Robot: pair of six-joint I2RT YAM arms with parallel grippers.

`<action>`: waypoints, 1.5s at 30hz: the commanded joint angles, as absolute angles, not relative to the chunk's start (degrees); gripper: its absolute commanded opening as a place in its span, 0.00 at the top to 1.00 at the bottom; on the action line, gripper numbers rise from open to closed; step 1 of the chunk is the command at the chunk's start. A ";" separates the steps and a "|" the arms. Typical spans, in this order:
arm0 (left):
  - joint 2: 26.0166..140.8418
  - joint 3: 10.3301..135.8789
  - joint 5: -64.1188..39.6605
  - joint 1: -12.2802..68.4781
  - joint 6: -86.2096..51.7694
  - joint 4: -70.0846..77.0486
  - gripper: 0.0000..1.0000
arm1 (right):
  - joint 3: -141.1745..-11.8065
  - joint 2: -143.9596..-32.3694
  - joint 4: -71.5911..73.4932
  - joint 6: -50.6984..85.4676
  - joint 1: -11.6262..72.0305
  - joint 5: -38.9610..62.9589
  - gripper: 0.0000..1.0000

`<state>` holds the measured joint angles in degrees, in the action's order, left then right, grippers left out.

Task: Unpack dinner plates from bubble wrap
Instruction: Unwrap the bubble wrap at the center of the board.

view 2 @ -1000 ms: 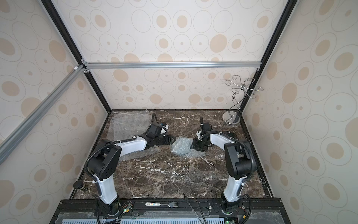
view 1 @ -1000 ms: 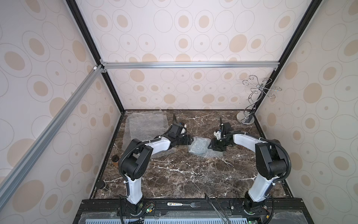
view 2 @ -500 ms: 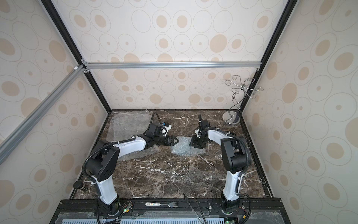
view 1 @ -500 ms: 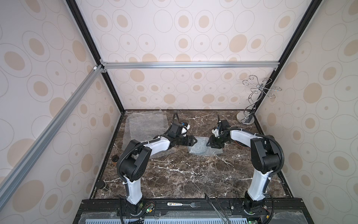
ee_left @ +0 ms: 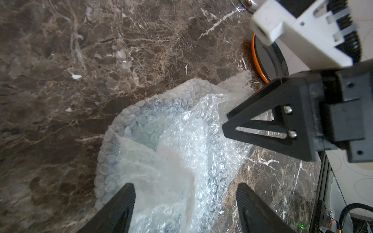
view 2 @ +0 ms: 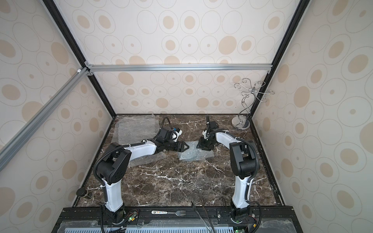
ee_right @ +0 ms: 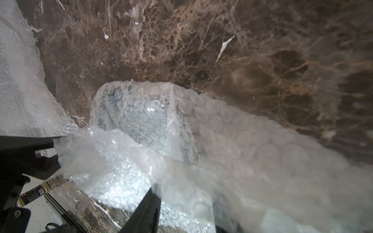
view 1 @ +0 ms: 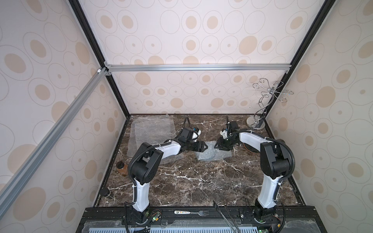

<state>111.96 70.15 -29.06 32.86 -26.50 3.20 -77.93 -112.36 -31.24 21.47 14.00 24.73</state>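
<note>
A crumpled bundle of bubble wrap [view 1: 214, 155] [view 2: 193, 156] lies mid-table between both arms. My left gripper [view 1: 206, 146] [ee_left: 185, 201] stands open, its fingers [ee_left: 119, 207] astride the near end of the bundle without pinching it. My right gripper [view 1: 217, 145] [ee_right: 185, 197] is partly closed on a raised fold of the bubble wrap [ee_right: 141, 121]; one of its fingers is hidden behind the plastic. Something bluish-dark shows through the wrap [ee_left: 171, 151], too veiled to name. Behind the right arm sits an orange dinner plate [ee_left: 256, 60] [view 1: 247, 149] with a dark grey plate [ee_left: 268, 58] on it.
Flat bubble wrap sheets [view 1: 153, 129] lie at the back left, partly under the left arm. A chrome wire stand [view 1: 255, 123] occupies the back right corner. Two jars [view 1: 122, 167] [view 1: 106, 193] stand along the left edge. A fork [view 1: 191, 212] and tongs [view 1: 224, 213] lie on the front rail.
My left gripper has moved right up to the bundle and its jaws have widened. The right gripper has shifted slightly back, still holding the fold of wrap.
</note>
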 commanded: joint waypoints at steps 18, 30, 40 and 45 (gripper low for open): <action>116.79 75.95 -27.25 34.03 -26.89 3.96 0.22 | -86.65 -116.97 -35.77 19.78 13.53 25.22 0.56; 119.00 80.46 -25.84 34.11 -27.29 2.85 0.22 | -81.68 -112.54 -35.19 19.50 13.00 25.05 0.55; 120.35 79.80 -25.38 34.68 -26.18 1.23 0.23 | -80.83 -113.85 -33.84 19.83 12.92 25.64 0.56; 121.37 80.63 -26.07 35.55 -27.28 1.67 0.24 | -80.34 -114.26 -33.09 20.17 12.92 25.94 0.56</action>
<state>120.60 78.37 -25.69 34.61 -27.16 2.31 -81.32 -113.99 -33.23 20.29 13.10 25.36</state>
